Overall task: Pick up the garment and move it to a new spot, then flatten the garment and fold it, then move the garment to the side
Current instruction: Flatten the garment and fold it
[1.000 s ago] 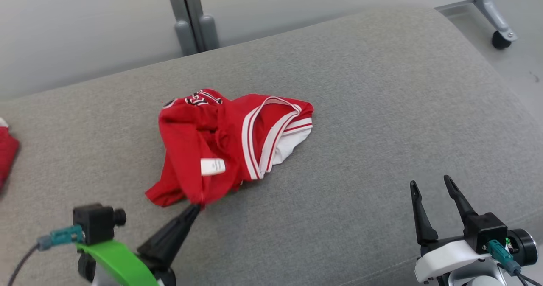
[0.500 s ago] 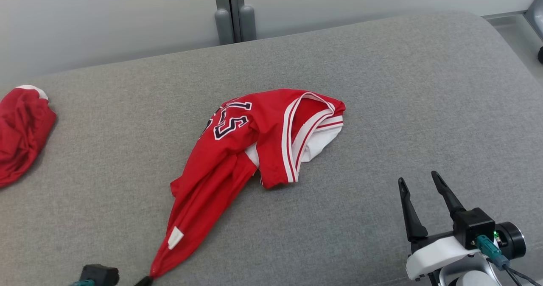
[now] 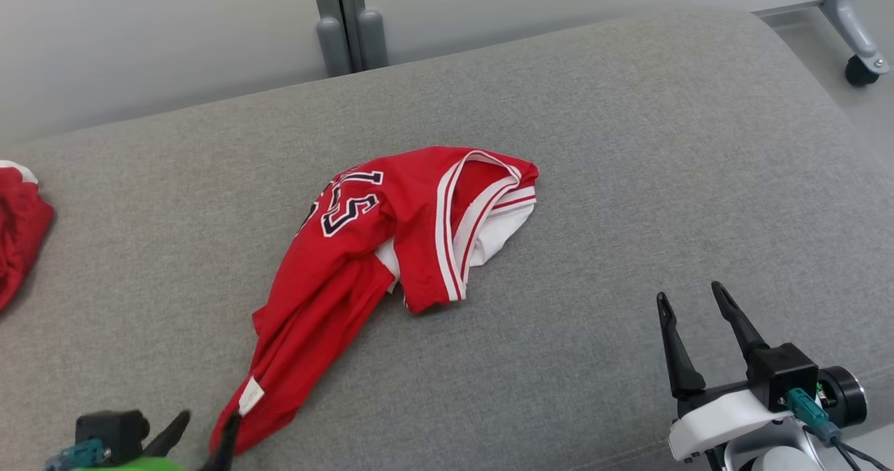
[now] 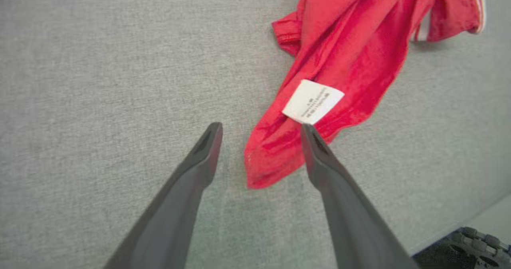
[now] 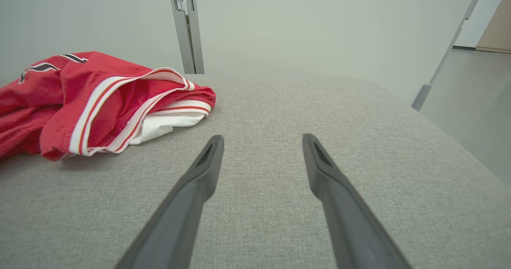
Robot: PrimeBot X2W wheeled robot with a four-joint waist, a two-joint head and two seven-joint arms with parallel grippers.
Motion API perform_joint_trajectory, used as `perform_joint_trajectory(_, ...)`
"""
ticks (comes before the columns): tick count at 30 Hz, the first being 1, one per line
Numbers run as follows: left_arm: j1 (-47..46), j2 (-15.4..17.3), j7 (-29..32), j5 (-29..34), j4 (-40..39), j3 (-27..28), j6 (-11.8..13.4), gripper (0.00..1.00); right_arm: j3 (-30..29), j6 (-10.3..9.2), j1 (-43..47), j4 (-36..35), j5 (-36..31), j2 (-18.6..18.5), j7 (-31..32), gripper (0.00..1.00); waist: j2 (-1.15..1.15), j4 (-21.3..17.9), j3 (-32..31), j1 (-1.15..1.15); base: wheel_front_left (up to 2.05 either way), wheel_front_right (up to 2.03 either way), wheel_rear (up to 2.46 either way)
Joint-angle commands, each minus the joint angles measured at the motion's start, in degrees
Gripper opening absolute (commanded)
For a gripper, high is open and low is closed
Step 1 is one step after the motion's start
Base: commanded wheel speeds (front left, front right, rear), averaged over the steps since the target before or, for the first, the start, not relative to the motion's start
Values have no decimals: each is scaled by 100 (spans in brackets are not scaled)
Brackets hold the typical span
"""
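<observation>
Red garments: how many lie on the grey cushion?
2. One jersey lies in the middle of the cushion; another red garment sits at the head view's left edge, partly cut off.

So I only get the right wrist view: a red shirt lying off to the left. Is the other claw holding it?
Observer: No. The left claw is open, its fingers either side of the shirt's near corner.
Operator: Anything on that corner?
Observer: A white tag, just ahead of the fingertips.
Operator: Any other clothes about?
Observer: Yes, another red cloth lies at the left end of the couch.
</observation>
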Motion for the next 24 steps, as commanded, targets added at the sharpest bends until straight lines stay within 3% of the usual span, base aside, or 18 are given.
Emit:
perform_joint_trajectory(1, 55, 33, 7, -40, -333, 59, 36, 100, -12, -8, 24, -28, 36, -10, -1, 100, 0, -61, 36, 0, 0, 0, 0)
perform_joint_trajectory(4, -177, -99, 17, 12, -1248, 53, 148, 100, 16, -8, 4, -60, 50, -7, -1, 100, 0, -129, 126, 0, 0, 0, 0)
perform_joint_trajectory(8, -695, -467, 276, 23, -1608, -258, 90, 100, 113, -8, -163, -60, 87, -13, -1, 100, 0, -289, 273, 0, 0, 0, 0)
perform_joint_trajectory(13, -1488, -1112, 391, 178, -796, -646, 6, 100, 205, -8, -335, -66, 145, -9, -1, 100, 0, -542, 461, 0, 0, 0, 0)
perform_joint_trajectory(24, -2298, -1782, 239, 213, 995, -894, -322, 100, 161, -8, -307, -73, 241, -7, -1, 100, 0, -867, 600, 0, 0, 0, 0)
